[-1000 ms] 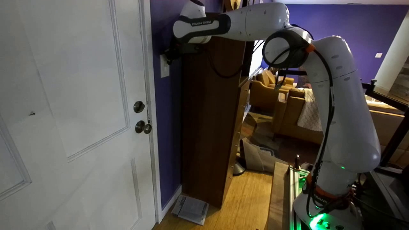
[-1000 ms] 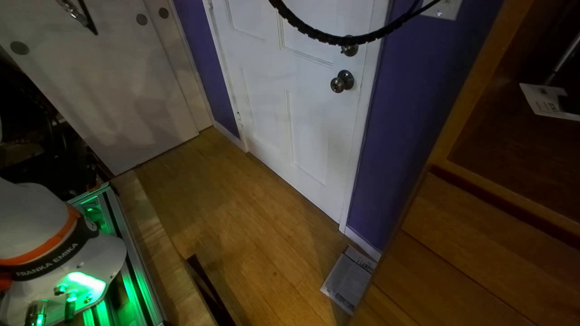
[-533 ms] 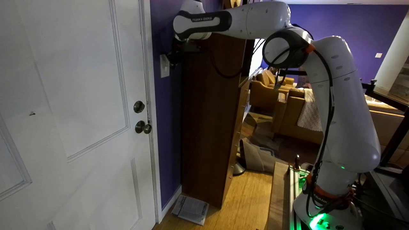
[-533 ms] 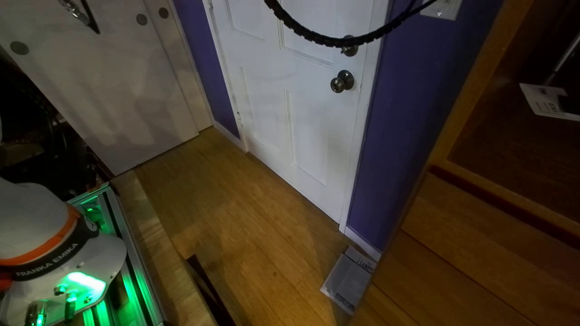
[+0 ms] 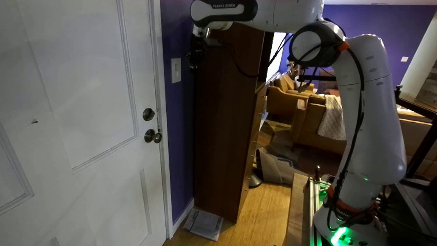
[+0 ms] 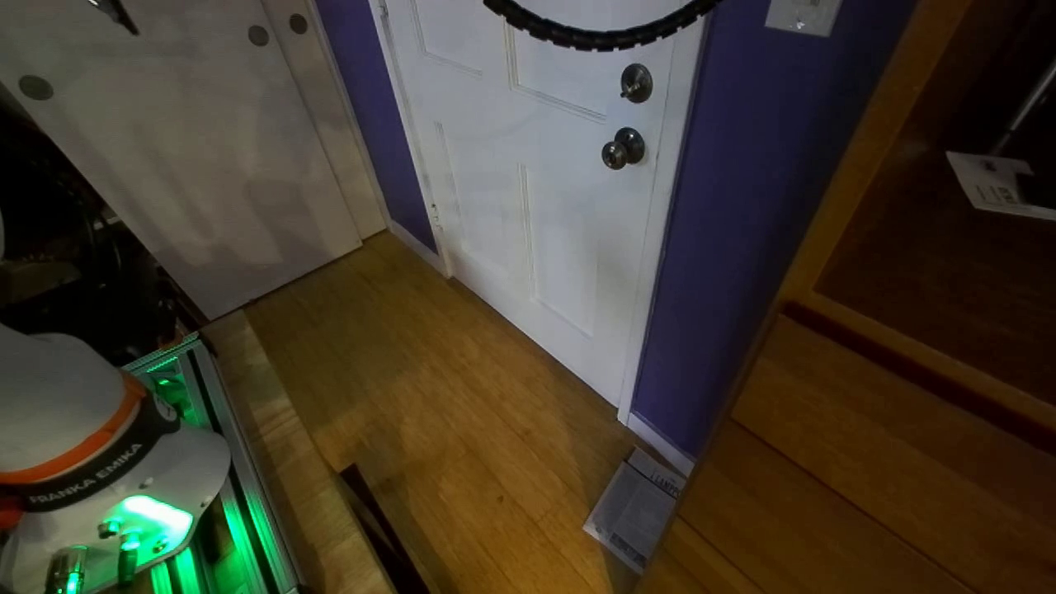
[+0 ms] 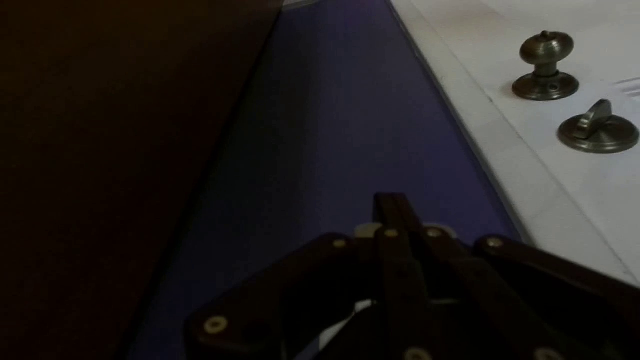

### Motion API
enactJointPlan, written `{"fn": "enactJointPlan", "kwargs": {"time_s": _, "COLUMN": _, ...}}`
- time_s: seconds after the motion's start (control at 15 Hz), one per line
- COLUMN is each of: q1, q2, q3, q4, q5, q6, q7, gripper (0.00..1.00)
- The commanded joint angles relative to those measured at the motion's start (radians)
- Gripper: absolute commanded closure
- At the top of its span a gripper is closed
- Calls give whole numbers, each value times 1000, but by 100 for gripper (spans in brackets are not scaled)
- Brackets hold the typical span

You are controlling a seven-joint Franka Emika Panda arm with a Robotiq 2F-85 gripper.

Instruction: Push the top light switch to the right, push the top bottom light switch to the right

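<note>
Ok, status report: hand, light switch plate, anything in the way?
Hand shut, apart from the white switch plate. Switch positions too small to read. Tall brown cabinet close by, might crowd the hand.

White panelled door, metal knob; brown cabinet; printed paper on wood floor; tan armchairs.

The wrist view is dim, the cabinet near-black at nine o'clock; in an exterior view green light glares at eight.

Cushioned seats (a throw on one) mark a home.
</note>
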Motion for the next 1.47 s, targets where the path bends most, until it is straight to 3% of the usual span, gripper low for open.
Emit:
{"fn": "enactJointPlan", "kwargs": {"time_s": 0.0, "q1": 3, "q2": -96, "q3": 12, "q4": -112, "q5": 13, "q6": -4, "q7": -47, "gripper": 100}}
{"fn": "enactJointPlan", "kwargs": {"time_s": 0.47, "q1": 19, "q2": -167, "q3": 11, "q4": -218, "q5": 7, "q6": 14, "q7": -11, "gripper": 100}}
{"fn": "enactJointPlan", "kwargs": {"time_s": 1.4, "q1": 5, "q2": -23, "q3": 5, "q4": -182, "q5": 31, "q6": 388, "q7": 72, "gripper": 100}}
